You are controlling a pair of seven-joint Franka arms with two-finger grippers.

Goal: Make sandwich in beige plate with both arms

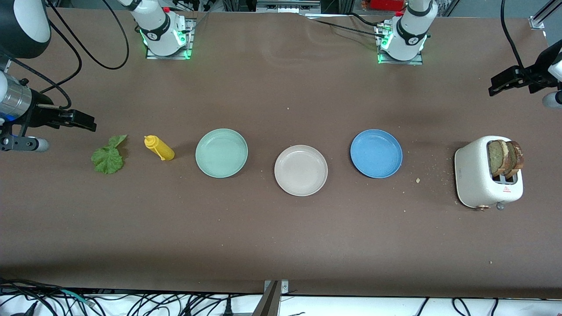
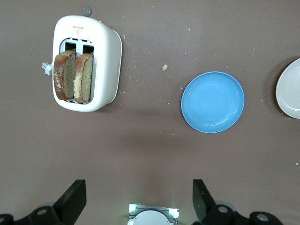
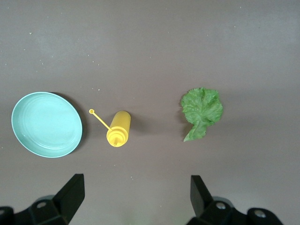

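The beige plate [image 1: 300, 170] lies empty at the table's middle; its edge shows in the left wrist view [image 2: 290, 89]. Two toast slices [image 1: 506, 158] stand in a white toaster [image 1: 476, 173] at the left arm's end, also in the left wrist view [image 2: 72, 76]. A lettuce leaf [image 1: 107, 156] lies flat at the right arm's end, also in the right wrist view [image 3: 201, 110]. My left gripper [image 1: 498, 85] [image 2: 138, 197] hangs open and empty over the table near the toaster. My right gripper [image 1: 88, 122] [image 3: 136, 197] hangs open and empty over the table near the lettuce.
A mint-green plate [image 1: 221, 153] and a blue plate [image 1: 376, 153] flank the beige plate. A yellow squeeze bottle [image 1: 159, 148] lies on its side between the lettuce and the mint-green plate. Crumbs lie scattered round the toaster.
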